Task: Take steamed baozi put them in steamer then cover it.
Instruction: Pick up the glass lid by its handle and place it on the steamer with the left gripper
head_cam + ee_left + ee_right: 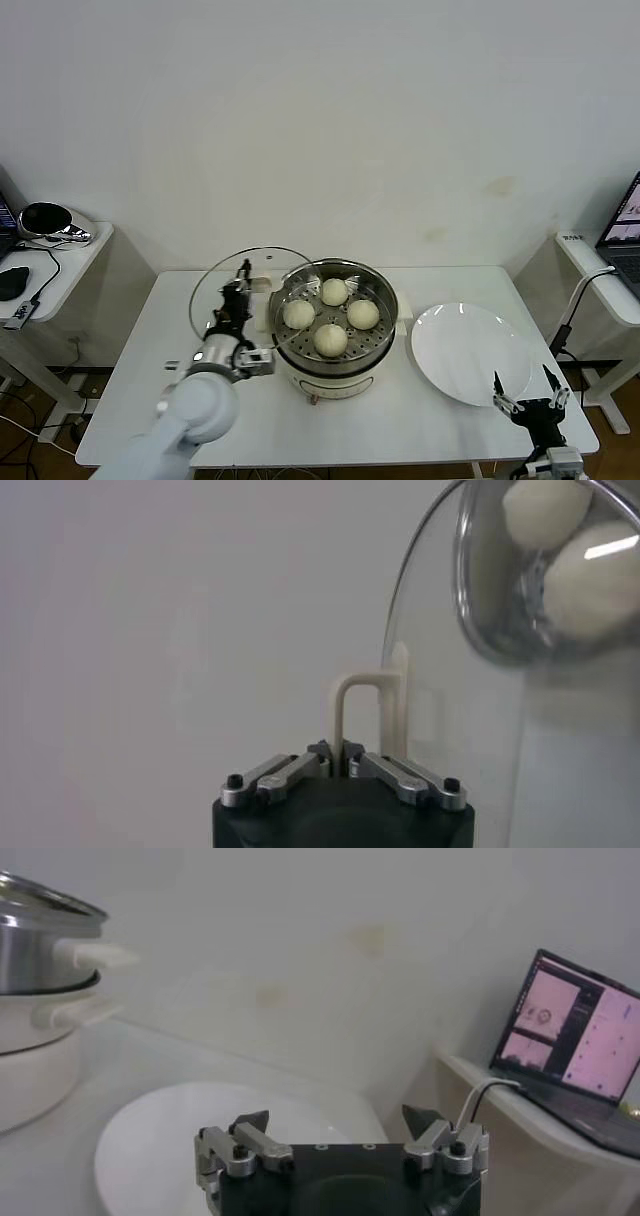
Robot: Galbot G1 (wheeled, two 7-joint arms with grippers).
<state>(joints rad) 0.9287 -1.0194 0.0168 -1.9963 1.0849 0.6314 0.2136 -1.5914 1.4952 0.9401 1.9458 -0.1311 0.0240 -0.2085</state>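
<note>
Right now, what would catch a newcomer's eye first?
Four baozi sit inside the shiny steamer at the table's middle. Beside it, the left end effector holds the glass lid tilted up by its handle. An empty white plate lies to the steamer's right.

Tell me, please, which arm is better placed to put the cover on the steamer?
Left. Its gripper is shut on the cover's handle, holding it tilted beside the steamer, where four baozi sit. The right gripper is open by the plate.
</note>
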